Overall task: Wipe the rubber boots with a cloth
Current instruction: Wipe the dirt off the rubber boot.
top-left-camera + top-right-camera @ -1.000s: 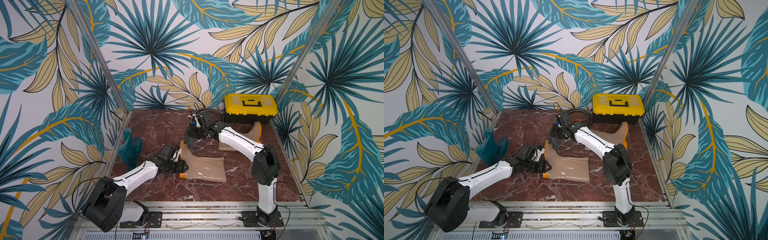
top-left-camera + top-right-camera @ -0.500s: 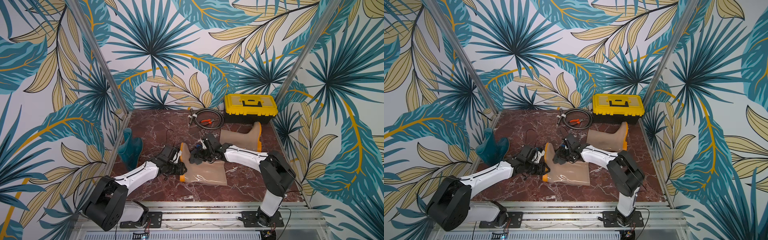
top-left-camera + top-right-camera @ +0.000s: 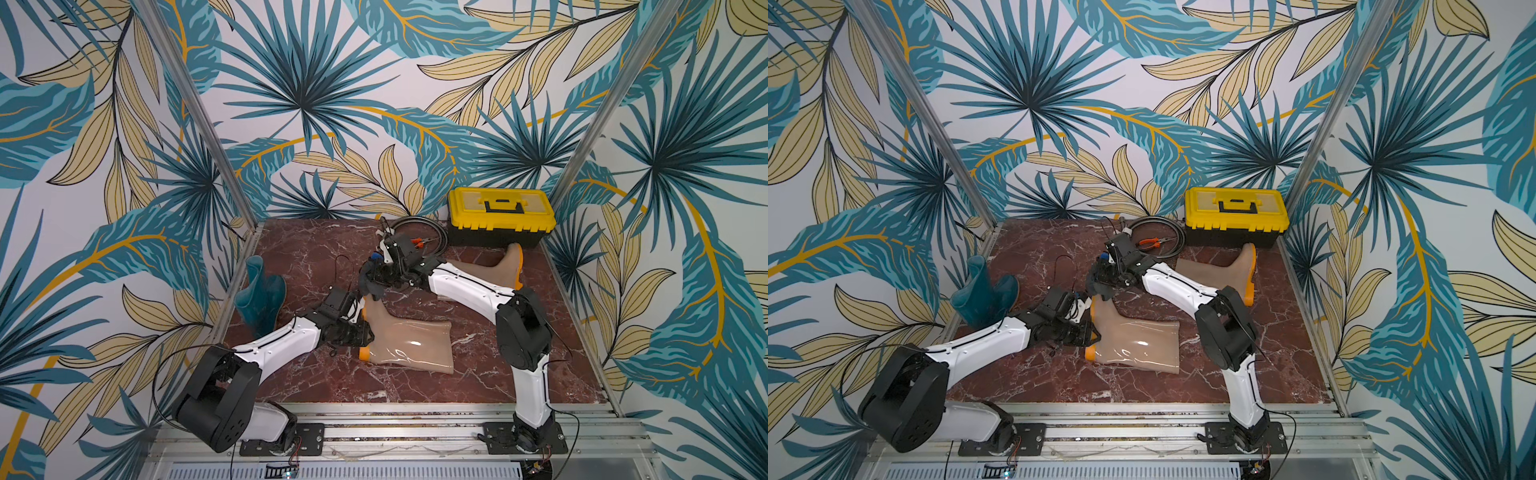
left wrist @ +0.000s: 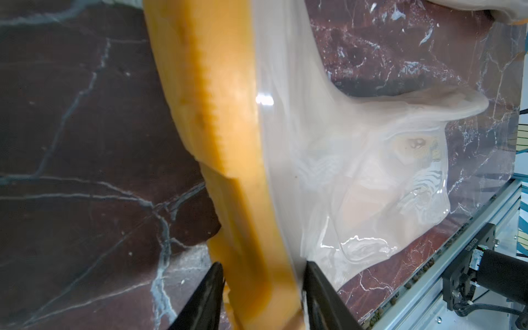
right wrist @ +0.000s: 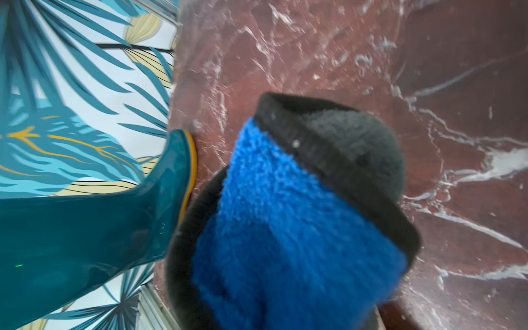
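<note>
A beige boot (image 3: 409,343) (image 3: 1138,340) lies on its side mid-floor. My left gripper (image 3: 361,332) (image 4: 261,265) is shut on the heel end, one finger on the orange sole (image 4: 228,143) and the other on the glossy upper. My right gripper (image 3: 376,276) is shut on the cloth (image 3: 371,284) (image 5: 300,214), charcoal outside and blue inside. The cloth hangs at the boot's toe end and hides the fingertips. A second beige boot (image 3: 505,266) lies behind the right arm. The teal boot (image 3: 259,297) (image 5: 85,234) stands at the left wall.
A yellow and black toolbox (image 3: 500,216) stands at the back right. Beside it lies a coiled cable (image 3: 1156,241) with orange-handled pliers. Patterned walls close in three sides. A metal rail (image 3: 374,419) with both arm bases runs along the front edge of the marble floor.
My right gripper swept the cloth down over the boot's foot and has drawn back to the toe end. My left gripper's jaws have closed in on the sole.
</note>
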